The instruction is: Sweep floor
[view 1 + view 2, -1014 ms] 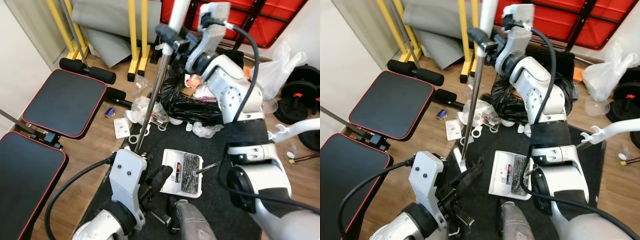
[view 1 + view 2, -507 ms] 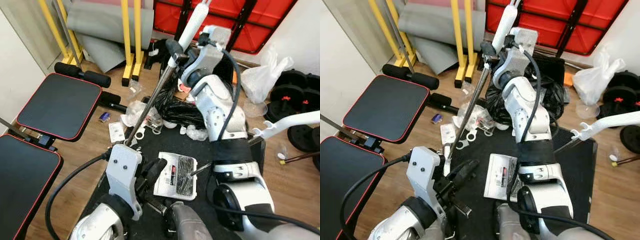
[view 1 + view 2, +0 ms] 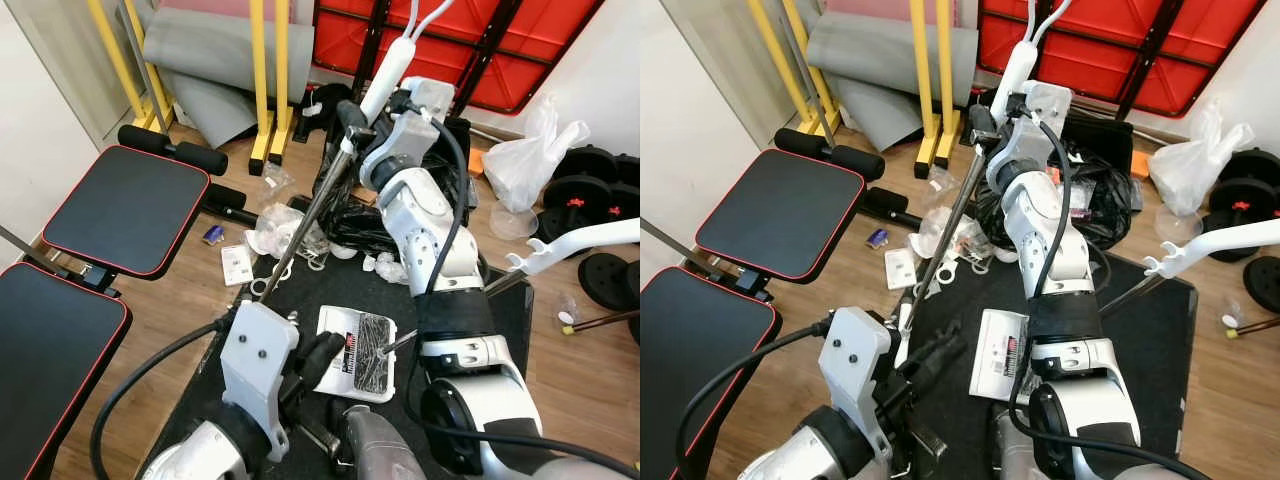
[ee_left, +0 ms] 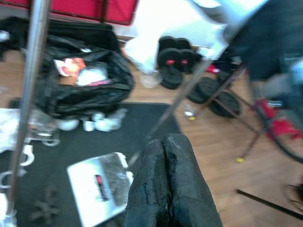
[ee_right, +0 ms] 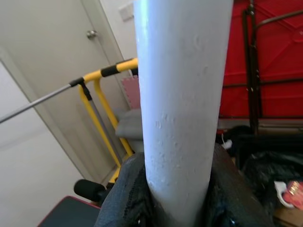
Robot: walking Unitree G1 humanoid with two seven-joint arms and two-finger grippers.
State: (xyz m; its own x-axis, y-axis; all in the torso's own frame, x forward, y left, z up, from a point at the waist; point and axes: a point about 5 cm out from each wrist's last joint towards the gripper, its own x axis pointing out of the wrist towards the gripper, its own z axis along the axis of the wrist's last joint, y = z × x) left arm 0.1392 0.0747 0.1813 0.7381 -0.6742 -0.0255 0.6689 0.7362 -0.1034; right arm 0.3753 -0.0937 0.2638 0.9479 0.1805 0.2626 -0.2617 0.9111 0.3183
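Observation:
My right gripper point(image 3: 350, 115) is shut on the broom, low on its white grip point(image 3: 385, 70). The metal pole point(image 3: 305, 215) slants down to the floor at the black mat's near-left edge. In the right wrist view the black fingers point(image 5: 128, 194) wrap the white grip point(image 5: 182, 94). A white dustpan point(image 3: 358, 352) holding dark debris lies on the mat; its long handle point(image 3: 575, 240) rises to the right. My left gripper point(image 3: 318, 355) hovers low beside the dustpan, fingers point(image 4: 165, 189) pressed together with nothing between them. Crumpled plastic and white scraps point(image 3: 285, 225) lie by the pole.
A black trash bag point(image 3: 365, 215) sits beyond the black mat point(image 3: 470, 300). A weight bench with black pads point(image 3: 125, 205) fills the left. Yellow frame legs point(image 3: 270, 70) and a red panel point(image 3: 470, 40) stand behind. Weight plates point(image 3: 590, 165) and a white bag point(image 3: 535, 160) are at right.
My right arm has moved lower with the broom, so the pole leans more, top away from me. The head view has shifted. The left gripper stays by the dustpan.

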